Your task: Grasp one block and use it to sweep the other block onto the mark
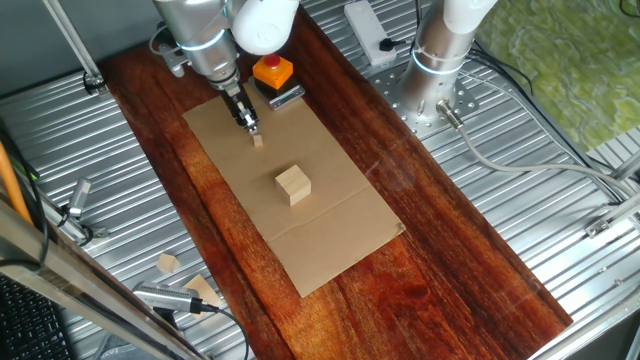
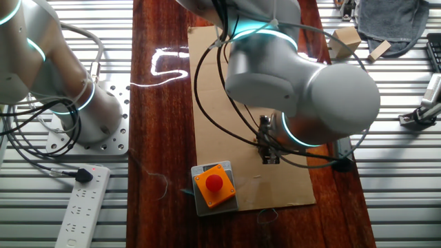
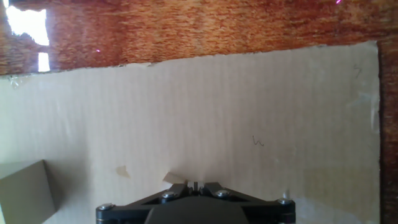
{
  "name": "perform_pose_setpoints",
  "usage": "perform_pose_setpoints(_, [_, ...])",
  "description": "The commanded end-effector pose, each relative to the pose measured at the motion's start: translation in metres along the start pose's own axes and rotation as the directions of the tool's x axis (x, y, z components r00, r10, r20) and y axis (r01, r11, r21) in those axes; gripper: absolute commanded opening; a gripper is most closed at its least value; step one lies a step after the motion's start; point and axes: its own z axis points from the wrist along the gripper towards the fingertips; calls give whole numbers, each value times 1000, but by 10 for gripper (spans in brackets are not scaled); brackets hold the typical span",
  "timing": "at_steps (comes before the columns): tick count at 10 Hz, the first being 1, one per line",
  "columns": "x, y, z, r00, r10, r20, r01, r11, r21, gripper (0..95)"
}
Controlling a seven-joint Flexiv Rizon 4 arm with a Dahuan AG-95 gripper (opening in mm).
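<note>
Tan tiny wooden block (image 1: 258,141) on cardboard sheet (image 1: 340,225), at fingertips of hand (image 1: 249,125); grip state cannot tell. Larger pale wooden cube (image 1: 293,185) further along sheet, well apart from hand. Orange button box (image 1: 272,71) behind hand, on corner of cardboard sheet.

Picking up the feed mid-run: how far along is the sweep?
Early. The gripper is down at the small block on the cardboard; whether it grips it is unclear. The cube sits apart, unswept. Left: push the cube to the mark, which I can't pick out.
</note>
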Motion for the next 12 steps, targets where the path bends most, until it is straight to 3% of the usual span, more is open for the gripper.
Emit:
perform_pose_setpoints(1, [-1,1,1,1000,8,0,-8,1000,-5,0])
perform_pose_setpoints(6, [-3,2,4,999,45,-7,-46,998,-47,0])
perform_pose_setpoints(12, [-3,2,4,999,43,-8,-43,998,-49,0])
